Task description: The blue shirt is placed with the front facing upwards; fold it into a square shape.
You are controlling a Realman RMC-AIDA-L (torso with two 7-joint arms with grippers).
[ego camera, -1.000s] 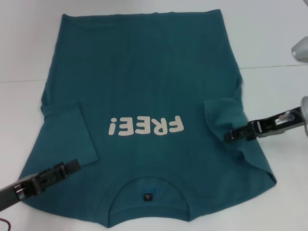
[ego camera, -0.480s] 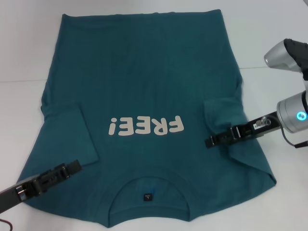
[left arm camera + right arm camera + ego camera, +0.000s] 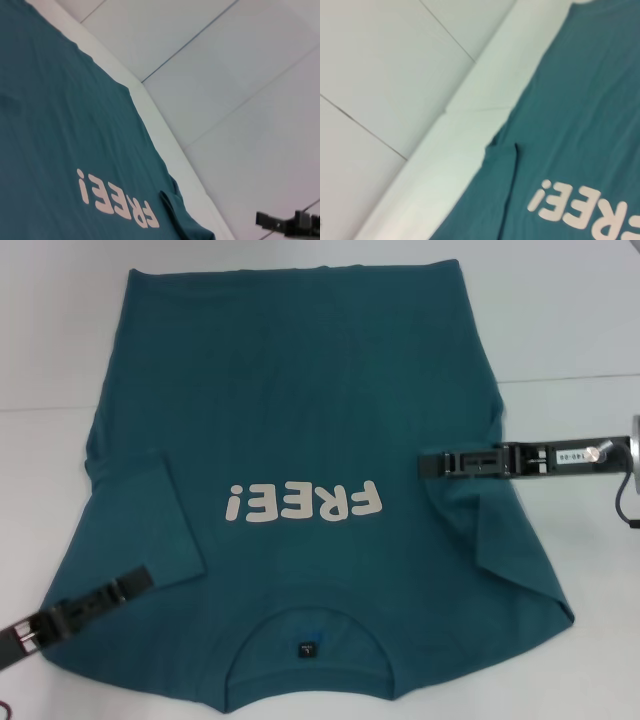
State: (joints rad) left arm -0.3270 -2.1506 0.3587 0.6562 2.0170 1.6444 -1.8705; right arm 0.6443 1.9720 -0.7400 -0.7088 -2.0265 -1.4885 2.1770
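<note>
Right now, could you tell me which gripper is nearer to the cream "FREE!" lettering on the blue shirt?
The right. The right gripper sits above the folded-in sleeve just beside the "FREE!" lettering on the blue shirt. The left gripper is farther away, near the shoulder edge.

Counter (image 3: pixel 580 330): white, flat, matte; faint horizontal seam visible at both sides in the head view
Counter edge (image 3: pixel 170 140): straight, pale, thick rim, seen in both wrist views
Wall (image 3: pixel 240 75): large light grey panels with thin dark joint lines
Light: even, diffuse, soft shadows only
</note>
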